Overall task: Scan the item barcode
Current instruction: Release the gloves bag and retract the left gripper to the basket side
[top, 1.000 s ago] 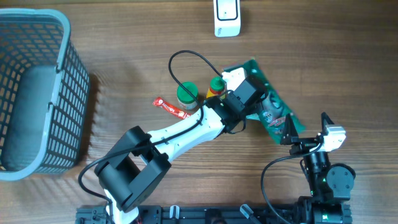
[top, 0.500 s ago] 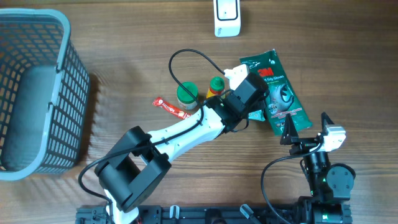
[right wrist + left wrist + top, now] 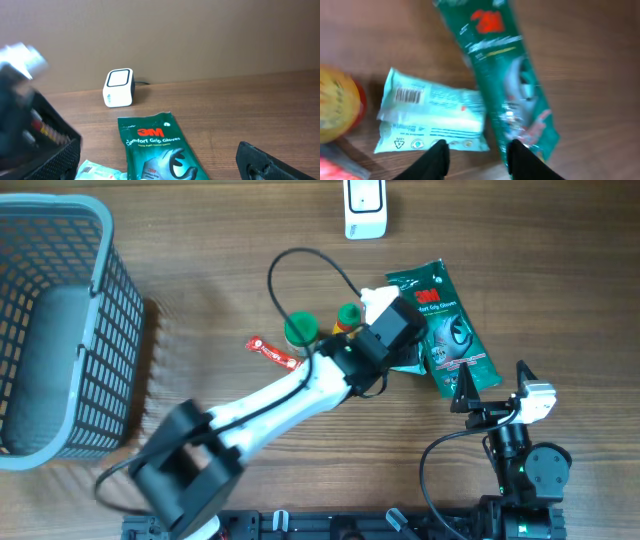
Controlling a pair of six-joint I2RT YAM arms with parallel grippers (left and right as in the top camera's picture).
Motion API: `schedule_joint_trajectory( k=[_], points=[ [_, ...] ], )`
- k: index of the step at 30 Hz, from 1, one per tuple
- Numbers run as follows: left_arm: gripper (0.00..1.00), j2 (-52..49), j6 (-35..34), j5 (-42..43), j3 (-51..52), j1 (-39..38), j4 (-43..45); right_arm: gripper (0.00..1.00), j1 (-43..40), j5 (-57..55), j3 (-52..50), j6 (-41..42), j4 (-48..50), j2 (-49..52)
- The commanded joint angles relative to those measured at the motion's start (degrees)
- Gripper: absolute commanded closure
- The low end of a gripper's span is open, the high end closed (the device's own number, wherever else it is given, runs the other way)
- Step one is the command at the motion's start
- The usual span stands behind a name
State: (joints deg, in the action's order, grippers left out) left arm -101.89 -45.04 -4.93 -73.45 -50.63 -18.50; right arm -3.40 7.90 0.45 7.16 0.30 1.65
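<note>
The green plastic glove packet (image 3: pixel 455 330) lies flat on the wooden worktop (image 3: pixel 570 270), apart from the small white scanner box (image 3: pixel 365 208). The left tool (image 3: pixel 479 157) hovers over it, spread and empty; the right tool (image 3: pixel 468 392) is spread too, off to the side. The packet has already been gripped and was just put down; the left tool is leaving it.

Three views over one tabletop (image 3: pixel 560 280).
The overhead camera looks straight down from high up. The left wrist camera hangs close above the green glove packet (image 3: pixel 510 85), its own fingers (image 3: pixel 434 162) at the bottom edge. The right wrist camera sits low, facing across to the white scanner (image 3: pixel 119 88). All three share the packet.
</note>
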Motion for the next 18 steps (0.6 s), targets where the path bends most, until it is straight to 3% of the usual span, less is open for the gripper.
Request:
schedule_joint_trajectory(
  k=[1,9,13,18],
  points=[
    [0.51,8.8,11.0,-4.5,-0.2,-0.3,-2.2,0.0,0.3,0.3,-0.1,-1.0,0.2,0.0],
    [0.41,23.6,23.5,-27.2,-0.2,-0.2,-1.4,0.0,0.3,0.3,-0.1,-1.0,0.2,0.0],
    [0.33,28.8,32.0,-36.7,-0.2,0.4,6.8,0.0,0.3,0.3,-0.1,-1.0,0.2,0.0],
    [0.22,33.0,44.7,-39.1,-0.2,3.4,20.7,0.0,0.3,0.3,-0.1,-1.0,0.2,0.0]
  ],
)
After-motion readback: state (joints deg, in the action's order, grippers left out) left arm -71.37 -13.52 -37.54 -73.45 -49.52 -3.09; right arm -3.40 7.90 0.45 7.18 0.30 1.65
